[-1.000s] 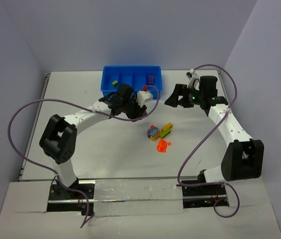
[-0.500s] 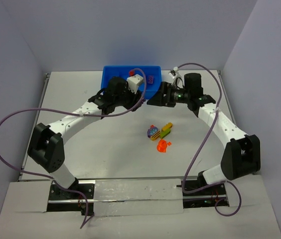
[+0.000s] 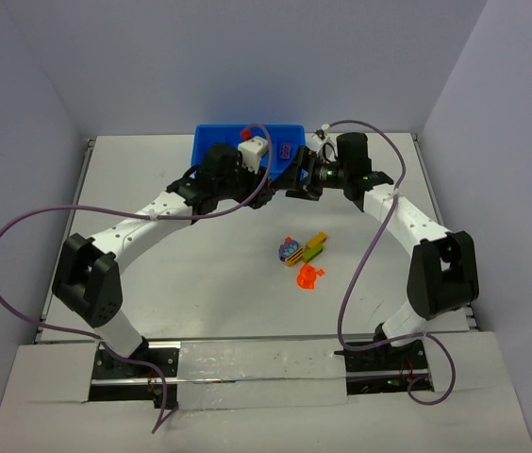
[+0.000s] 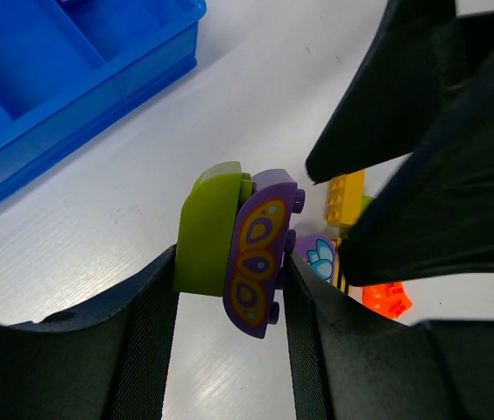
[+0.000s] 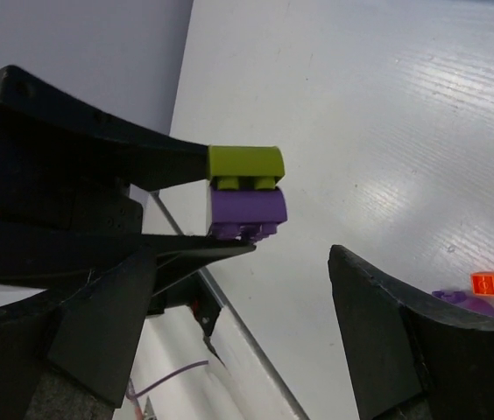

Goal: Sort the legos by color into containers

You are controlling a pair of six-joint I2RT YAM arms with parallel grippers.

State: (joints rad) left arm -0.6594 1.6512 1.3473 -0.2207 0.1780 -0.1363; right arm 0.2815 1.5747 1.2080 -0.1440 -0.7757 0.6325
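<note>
Left hand [image 4: 232, 293] is clamped on a two-brick stack [image 4: 236, 249]: the olive-green curved plastic brick [image 5: 245, 163] is pressed against one finger and the purple printed brick [image 5: 247, 210] against the other. It holds the stack off the white tabletop [image 3: 209, 274], near the bright blue compartmented bin [image 4: 133, 74]. Right hand [image 5: 245, 262] faces it, fingers spread wide, gripping nothing. The stack sits straight ahead, just above that gap, green over purple. This looks like a pull-apart, with the right hand nearest to take one brick.
</note>
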